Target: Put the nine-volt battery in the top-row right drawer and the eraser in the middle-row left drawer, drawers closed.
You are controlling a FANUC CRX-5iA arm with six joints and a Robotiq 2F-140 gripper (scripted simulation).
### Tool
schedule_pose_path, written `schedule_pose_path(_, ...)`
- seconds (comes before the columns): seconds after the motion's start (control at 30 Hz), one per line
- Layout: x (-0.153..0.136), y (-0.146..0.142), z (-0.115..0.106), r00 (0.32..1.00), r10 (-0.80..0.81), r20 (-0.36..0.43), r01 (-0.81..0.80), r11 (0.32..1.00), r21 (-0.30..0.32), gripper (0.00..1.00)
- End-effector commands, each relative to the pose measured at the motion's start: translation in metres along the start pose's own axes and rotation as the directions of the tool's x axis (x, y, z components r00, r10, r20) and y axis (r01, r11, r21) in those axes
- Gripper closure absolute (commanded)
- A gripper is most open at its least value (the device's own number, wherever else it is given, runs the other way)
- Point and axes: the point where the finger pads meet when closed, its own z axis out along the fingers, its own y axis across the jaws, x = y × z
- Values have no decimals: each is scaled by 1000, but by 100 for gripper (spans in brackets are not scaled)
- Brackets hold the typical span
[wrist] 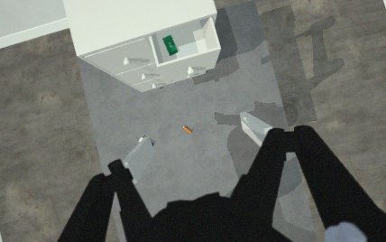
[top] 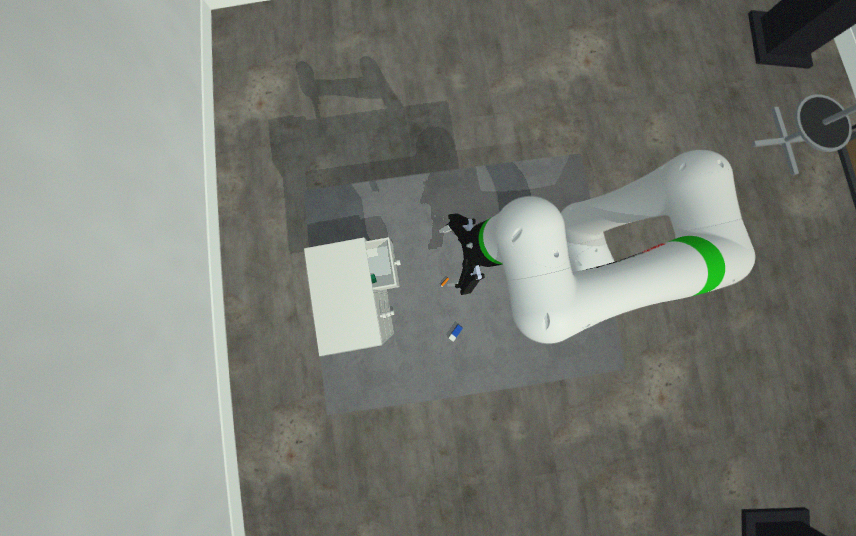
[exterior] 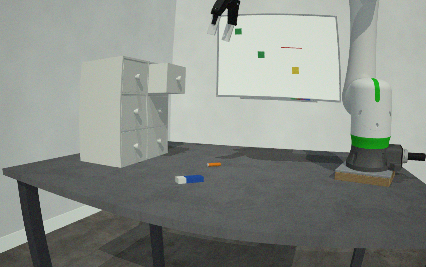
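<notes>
The white chest (exterior: 120, 109) stands at the table's left. Its top-row right drawer (exterior: 166, 77) is pulled partly out; all the other drawers are in. A green nine-volt battery (wrist: 170, 45) lies inside that open drawer (wrist: 185, 42); it also shows in the overhead view (top: 373, 277). The blue and white eraser (exterior: 189, 179) lies on the table in front of the chest, and the overhead view shows it too (top: 454, 332). My gripper (exterior: 220, 32) is open and empty, high above the table, to the right of the chest. In the wrist view my gripper (wrist: 195, 133) points down, and a finger partly hides the eraser.
An orange stick (exterior: 213, 164) lies on the table between the eraser and the wall, and shows in the wrist view (wrist: 188, 130). My arm's base (exterior: 368, 163) stands on a wooden block at the table's right. A whiteboard (exterior: 278, 56) hangs on the wall behind.
</notes>
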Motion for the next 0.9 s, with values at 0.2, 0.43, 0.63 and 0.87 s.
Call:
schedule_pose_path(0.2, 2, 2, -2, 955, -29, 297, 9, 997, 70, 0)
schedule_pose_path(0.43, 1, 3, -2, 955, -29, 297, 9, 997, 70, 0)
schedule_pose_path(0.63, -72, 27, -13, 954, -29, 297, 9, 997, 70, 0)
schedule_pose_path(0.87, -93, 32, -14, 955, -29, 297, 9, 997, 70, 0)
